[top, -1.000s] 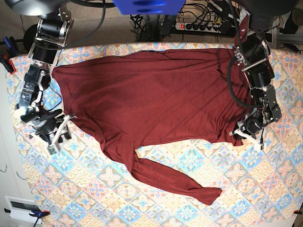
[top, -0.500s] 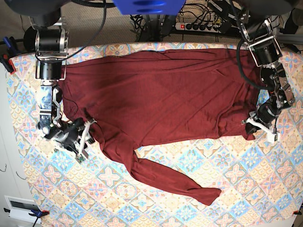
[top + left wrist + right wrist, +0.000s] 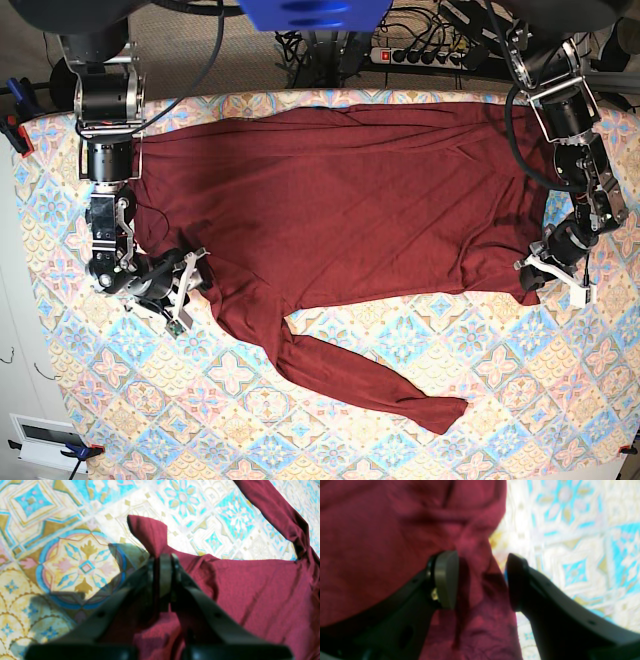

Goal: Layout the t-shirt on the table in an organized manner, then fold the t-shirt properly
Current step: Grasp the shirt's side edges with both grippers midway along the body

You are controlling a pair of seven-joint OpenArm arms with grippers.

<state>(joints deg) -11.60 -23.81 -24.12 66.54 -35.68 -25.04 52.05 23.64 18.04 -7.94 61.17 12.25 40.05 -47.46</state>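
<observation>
Layout stage, judged well advanced but not finished; no fold had been made. The t-shirt (image 3: 340,210) lay spread across the far half of the bench (image 3: 480,390), body broad and mostly flat. One long sleeve (image 3: 350,375) trailed toward the near edge at a slant, with a kink where it left the body.

Left claw (image 3: 162,565) was clamped shut on a pinch of a hem corner at the shirt's right edge; a small tuft of fabric stuck out beyond the tips. Right claw (image 3: 482,580) stood with its jaws apart at the shirt's left edge, a ridge of cloth between the pads but not visibly squeezed; judged not holding.

Left to do, as judged: straighten the slanted sleeve, smooth the creases along the far edge, then all the folding.

Hard to make out:
- The second sleeve could not be identified; possibly tucked among the creases along the far right.
- Right wrist view was blurred; pad contact with the cloth uncertain.
- Collar not distinguishable.
</observation>
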